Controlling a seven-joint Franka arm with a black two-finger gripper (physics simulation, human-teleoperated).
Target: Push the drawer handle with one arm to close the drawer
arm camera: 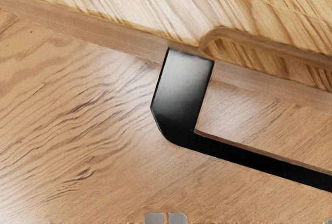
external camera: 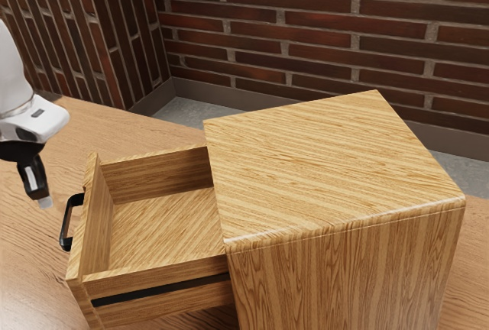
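Observation:
My gripper (external camera: 46, 202) is shut, just beyond the handle's side of the drawer and slightly above the black handle (external camera: 67, 223), with a gap between them. The wooden drawer (external camera: 157, 223) stands pulled well out of its cabinet (external camera: 336, 162), and its inside holds nothing visible. In the wrist view, the two pale fingertips of my gripper (arm camera: 166, 218) sit almost together. One end of the black handle (arm camera: 182, 94) and part of its bar appear there, beside the drawer front's upper edge (arm camera: 129, 14).
The cabinet and drawer rest on a wooden table (external camera: 145, 127). A brick wall (external camera: 306, 32) rises behind the table in the exterior view, with a grey floor strip (external camera: 187, 110) between them.

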